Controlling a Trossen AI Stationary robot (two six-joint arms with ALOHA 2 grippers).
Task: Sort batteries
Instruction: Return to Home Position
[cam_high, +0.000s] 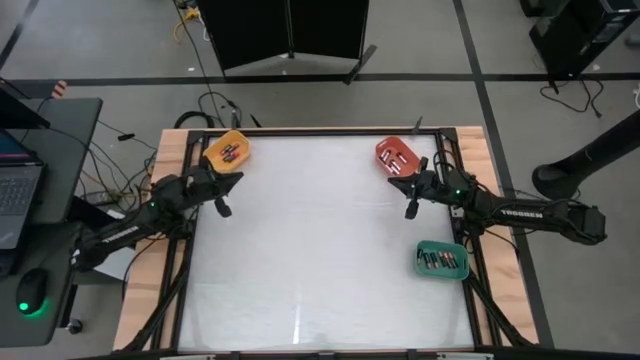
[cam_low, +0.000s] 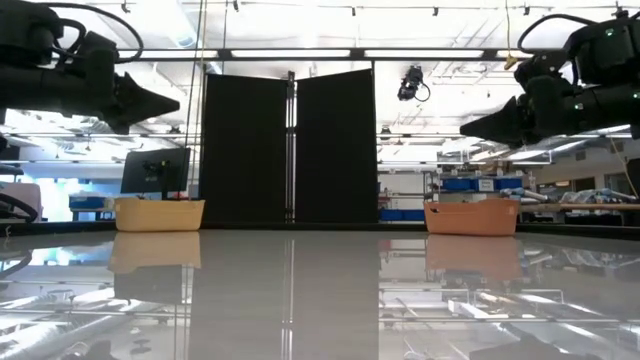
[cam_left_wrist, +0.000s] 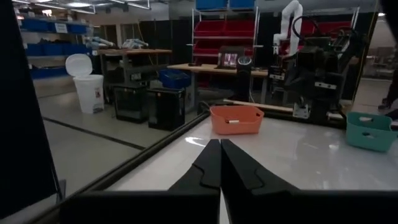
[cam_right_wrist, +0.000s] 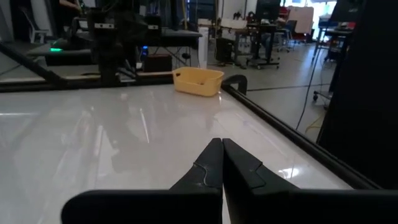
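Observation:
Batteries lie in three trays. The orange tray (cam_high: 227, 151) at the table's far left corner holds a few dark cells (cam_high: 230, 153). More cells (cam_high: 400, 158) sit in the red-orange tray (cam_high: 399, 156) at the far right, and several (cam_high: 442, 261) in the green tray (cam_high: 442, 260) near the right edge. My left gripper (cam_high: 224, 208) hovers shut above the table, just near-side of the orange tray. Level with it across the table, my right gripper (cam_high: 410, 211) hangs shut, below the red-orange tray. Both hold nothing.
The white table top (cam_high: 320, 250) lies bare between the arms, framed by a dark rim. A laptop and mouse (cam_high: 32, 292) sit on a side desk at the left. Black screens (cam_low: 290, 145) stand beyond the far edge.

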